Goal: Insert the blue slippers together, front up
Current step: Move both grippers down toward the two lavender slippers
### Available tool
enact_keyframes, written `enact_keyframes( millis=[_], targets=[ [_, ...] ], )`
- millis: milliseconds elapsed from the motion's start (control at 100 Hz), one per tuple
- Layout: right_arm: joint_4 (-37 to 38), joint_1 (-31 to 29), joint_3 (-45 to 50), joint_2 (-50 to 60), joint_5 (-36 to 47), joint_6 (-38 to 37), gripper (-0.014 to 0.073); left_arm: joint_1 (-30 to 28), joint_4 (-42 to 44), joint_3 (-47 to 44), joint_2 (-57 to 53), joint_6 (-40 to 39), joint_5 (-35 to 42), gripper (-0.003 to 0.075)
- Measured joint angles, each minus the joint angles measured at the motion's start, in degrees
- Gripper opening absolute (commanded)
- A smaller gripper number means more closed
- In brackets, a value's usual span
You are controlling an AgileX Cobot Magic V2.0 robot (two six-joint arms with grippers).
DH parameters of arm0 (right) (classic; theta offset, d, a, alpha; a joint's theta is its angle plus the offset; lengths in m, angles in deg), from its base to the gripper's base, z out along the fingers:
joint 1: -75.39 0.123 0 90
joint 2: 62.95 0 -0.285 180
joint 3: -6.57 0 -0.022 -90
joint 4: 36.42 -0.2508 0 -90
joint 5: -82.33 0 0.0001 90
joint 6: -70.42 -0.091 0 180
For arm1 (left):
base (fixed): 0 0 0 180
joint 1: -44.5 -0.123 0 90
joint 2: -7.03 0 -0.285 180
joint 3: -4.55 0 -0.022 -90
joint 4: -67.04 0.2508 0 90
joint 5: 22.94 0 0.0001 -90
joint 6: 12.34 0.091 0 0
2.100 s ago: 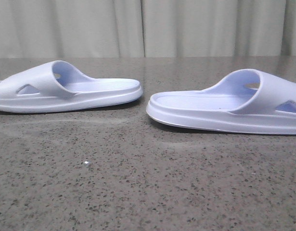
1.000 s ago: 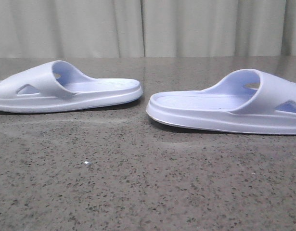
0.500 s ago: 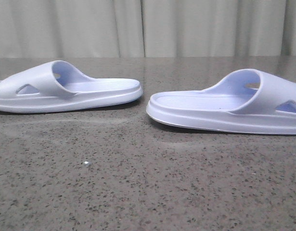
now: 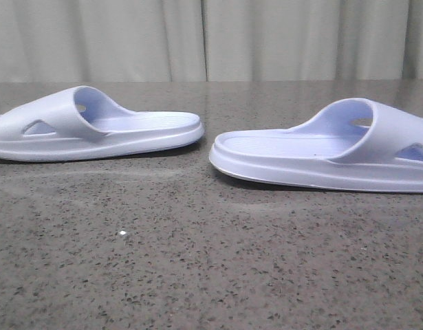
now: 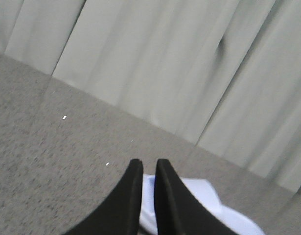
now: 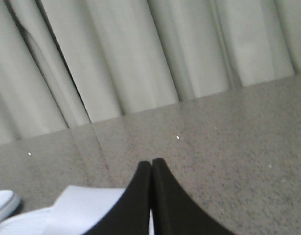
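Note:
Two pale lavender-blue slippers lie flat on the speckled table, heels toward each other. The left slipper [image 4: 94,130] has its strap at the left. The right slipper [image 4: 321,158] has its strap at the right. Neither gripper shows in the front view. In the left wrist view my left gripper [image 5: 149,164] has a narrow gap between its black fingers and holds nothing; a slipper [image 5: 199,200] lies below and beyond it. In the right wrist view my right gripper [image 6: 151,162] is shut and empty, above a slipper [image 6: 77,210].
The grey speckled table [image 4: 211,275] stretches from the slippers to the front edge. A pale pleated curtain [image 4: 211,38] hangs behind the table. A second pale slipper end [image 6: 3,203] shows at the edge of the right wrist view.

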Motion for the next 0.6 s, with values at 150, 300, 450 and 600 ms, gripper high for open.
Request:
enact_keyframes(
  millis=[150, 300, 450, 600],
  targets=[
    [-0.45, 0.00, -8.24, -2.51, -6.52, 0.00, -0.0106, 0.00, -1.01, 7.64, 4.43, 0.00, -3.17, 0.0015],
    [-1.13, 0.00, -16.75, -9.40, -13.38, 0.00, -0.0106, 0.00, -1.05, 16.30, 12.35, 0.00, -10.17, 0.0015],
    [-3.73, 0.00, -22.59, -16.04, -17.80, 0.00, -0.0018, 0.00, -1.05, 22.56, 20.14, 0.00, -16.96, 0.0016],
    [-7.71, 0.00, -23.79, -19.92, -19.14, -0.10, 0.0200, 0.00, -1.29, 24.12, 25.42, 0.00, -19.87, 0.0018]
  ],
)
